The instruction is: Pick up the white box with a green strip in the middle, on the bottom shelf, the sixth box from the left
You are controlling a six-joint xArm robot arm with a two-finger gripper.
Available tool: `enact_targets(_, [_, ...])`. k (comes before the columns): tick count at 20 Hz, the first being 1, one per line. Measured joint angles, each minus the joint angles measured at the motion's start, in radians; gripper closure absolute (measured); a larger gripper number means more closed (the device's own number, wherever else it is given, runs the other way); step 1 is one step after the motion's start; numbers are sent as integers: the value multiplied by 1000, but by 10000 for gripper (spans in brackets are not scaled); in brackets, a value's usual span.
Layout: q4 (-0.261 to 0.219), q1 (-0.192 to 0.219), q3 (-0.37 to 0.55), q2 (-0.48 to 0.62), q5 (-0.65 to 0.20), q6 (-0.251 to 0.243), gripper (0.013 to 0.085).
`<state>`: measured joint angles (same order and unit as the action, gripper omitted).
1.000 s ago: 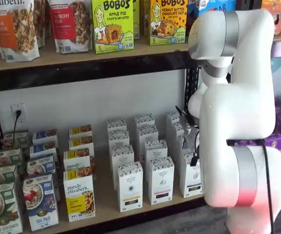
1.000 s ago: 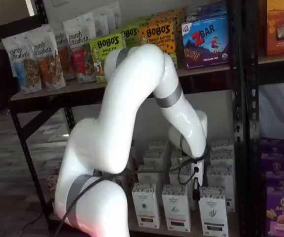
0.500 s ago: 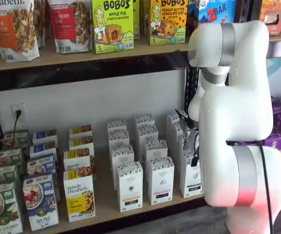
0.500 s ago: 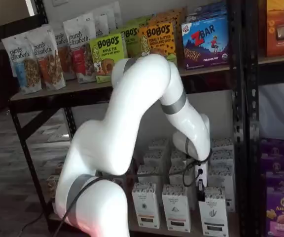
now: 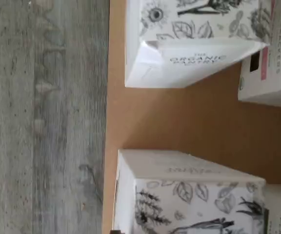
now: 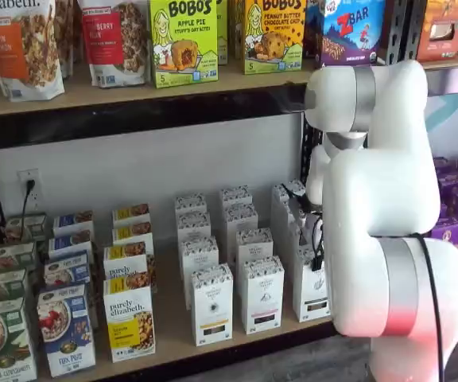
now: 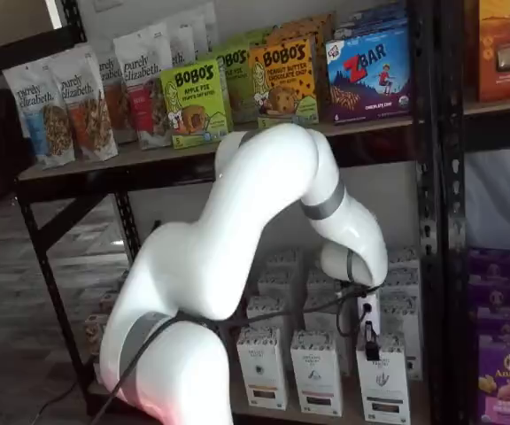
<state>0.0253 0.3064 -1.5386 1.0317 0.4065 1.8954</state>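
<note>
The white box (image 6: 312, 285) stands at the front of the bottom shelf (image 6: 173, 330), a tan board above grey plank flooring (image 5: 43, 117). The fingers (image 7: 369, 339) hang just above it; apart by all indications.

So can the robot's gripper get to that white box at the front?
Probably yes. The gripper hangs right above the white box, which stands in the front row of the bottom shelf with nothing ahead of it. Neighbouring boxes stand a little apart.
</note>
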Motion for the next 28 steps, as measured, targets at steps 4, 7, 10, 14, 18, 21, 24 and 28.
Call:
enact_targets(4, [-68, -4, -49, 30, 35, -64, 130])
enact_targets(7, [-129, -2, -56, 34, 48, -116, 130])
enact_targets(10, [-221, 2, -48, 30, 55, -192, 130])
enact_targets(14, [-301, 4, -30, 23, 57, -263, 130])
enact_targets(18, [-357, 1, -18, 22, 53, -316, 130])
enact_targets(21, [-387, 0, -9, 26, 33, -345, 130])
enact_targets(24, [-406, 4, -7, 31, 16, -360, 130])
enact_targets(28, [-405, 8, -13, 39, 8, -355, 130])
